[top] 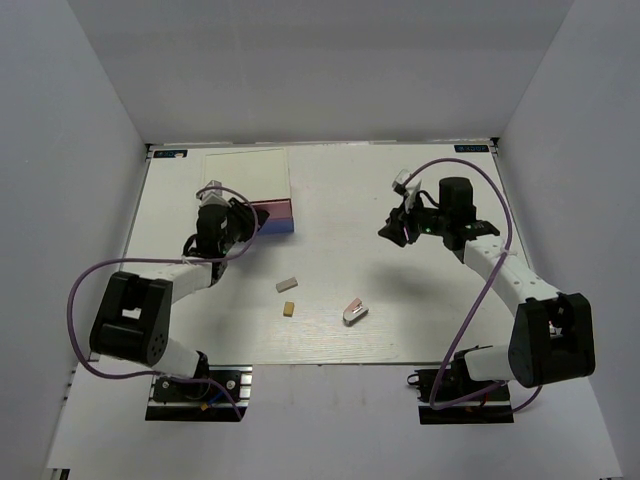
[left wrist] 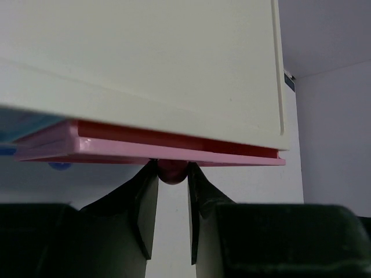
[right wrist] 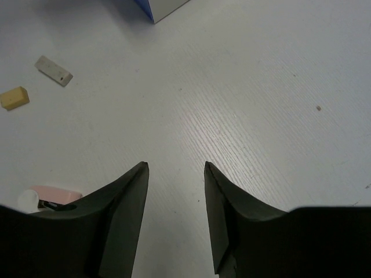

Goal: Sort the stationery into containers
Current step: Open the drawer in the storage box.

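Observation:
The containers are a white-topped box of drawers [top: 248,178] at the back left, with its pink drawer [left wrist: 174,152] pulled slightly out. My left gripper [left wrist: 171,165] is at that drawer's front, its fingers pressed on both sides of the round pink knob [left wrist: 171,174]. Three pieces of stationery lie mid-table: a grey-white eraser [top: 288,285], a tan eraser [top: 289,309] and a white-pink oblong piece [top: 354,311]. My right gripper [right wrist: 175,167] hovers open above bare table at the right, holding nothing. In its view the erasers [right wrist: 53,70] [right wrist: 14,98] lie far left.
The box's blue corner [right wrist: 159,7] shows at the top of the right wrist view. The white-pink piece [right wrist: 52,196] peeks out beside the right gripper's left finger. White walls enclose the table on three sides.

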`<state>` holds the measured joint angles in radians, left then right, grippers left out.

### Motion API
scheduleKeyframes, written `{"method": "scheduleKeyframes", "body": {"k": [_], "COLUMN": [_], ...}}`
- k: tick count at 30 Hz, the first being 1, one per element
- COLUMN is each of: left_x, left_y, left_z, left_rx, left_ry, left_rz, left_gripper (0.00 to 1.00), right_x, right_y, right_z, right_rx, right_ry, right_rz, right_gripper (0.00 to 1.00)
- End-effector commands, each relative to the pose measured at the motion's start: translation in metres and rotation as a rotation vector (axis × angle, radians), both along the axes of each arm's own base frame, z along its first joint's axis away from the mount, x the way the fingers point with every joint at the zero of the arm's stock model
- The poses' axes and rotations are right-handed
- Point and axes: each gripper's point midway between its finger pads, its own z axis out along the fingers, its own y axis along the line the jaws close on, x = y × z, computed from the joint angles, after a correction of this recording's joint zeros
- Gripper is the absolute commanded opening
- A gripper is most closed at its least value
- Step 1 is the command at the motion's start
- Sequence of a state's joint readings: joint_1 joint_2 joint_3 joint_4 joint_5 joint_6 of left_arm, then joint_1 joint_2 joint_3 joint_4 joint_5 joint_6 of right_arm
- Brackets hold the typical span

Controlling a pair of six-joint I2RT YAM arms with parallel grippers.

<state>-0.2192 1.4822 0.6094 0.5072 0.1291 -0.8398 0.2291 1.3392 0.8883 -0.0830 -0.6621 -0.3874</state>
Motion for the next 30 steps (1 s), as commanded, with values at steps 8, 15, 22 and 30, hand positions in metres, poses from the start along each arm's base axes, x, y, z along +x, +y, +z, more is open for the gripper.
{"method": "scheduleKeyframes", "body": {"k": [8,15,22,30], "left_x": [-0.060,-0.076,-0.077,-0.094], "left_y": [0.006,0.005,0.007,0.010], "left_z": [-0.017,-0.020,-0.014,0.012], "left_rx": [0.028,0.047,0.066,0.125], "left_ry": [0.056,0.066,0.059,0.014], "left_rz": [-0.063,-0.102,-0.100,-0.144], "left_gripper": [0.06,0.06,0.74,0.77], "right_x": [-0.006,-0.022,-0.072,-0.106], "right_y": [0.007,0.018,0.024,0.029], "right_z": [-0.004,-0.002,-0.013,-0.038], "right_rx": [0.004,0.015,-0.004,-0.089], "right_ry": [0.017,0.004,-0.054,-0.108], "right_rz": [0.083,0.242,0.607,0.927], "right_gripper": [0.52,0.71,0.74,0.86]}}
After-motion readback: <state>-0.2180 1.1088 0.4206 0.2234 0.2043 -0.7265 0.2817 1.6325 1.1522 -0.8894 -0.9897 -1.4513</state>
